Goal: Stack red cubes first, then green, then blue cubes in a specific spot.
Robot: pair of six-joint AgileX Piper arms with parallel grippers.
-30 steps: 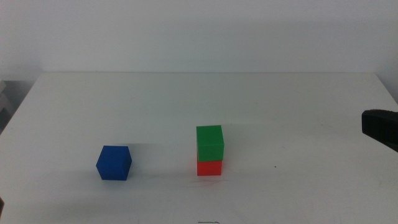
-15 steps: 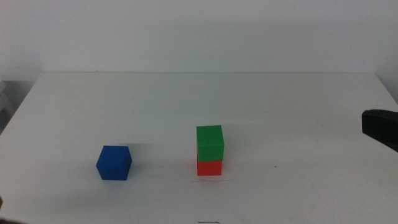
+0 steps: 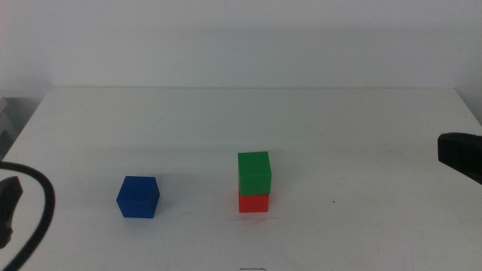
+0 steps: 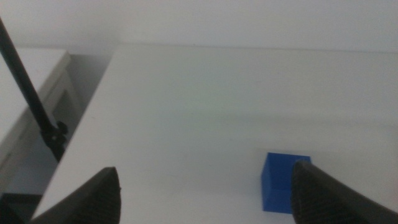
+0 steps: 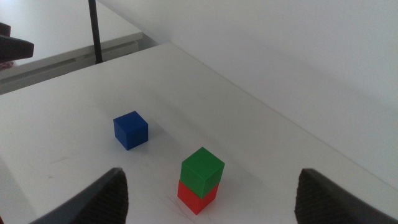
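Two cubes stacked on the white worktop (image 3: 316, 120): the green cube (image 3: 254, 172) sits square on top of the red cube (image 3: 254, 203), a touch nearer the front edge than the back and roughly midway between the left and right edges. The patch of plain white surface under that pair is the stacking spot, with no mark of its own. The blue cube (image 3: 138, 197) rests alone on the worktop, well apart from the stack, toward the left edge and about as near the front edge as the stack.

The left gripper (image 4: 205, 193) is at the worktop's left edge, jaws spread wide and holding nothing; in its wrist view the blue cube shows just beside one jaw, not touching. In the middle view only a dark piece of that arm and a cable loop show at the front left corner.

The right gripper (image 5: 211, 193) hangs off by the right edge, jaws wide apart and empty, with the stack and the blue cube both in its wrist view between the jaws
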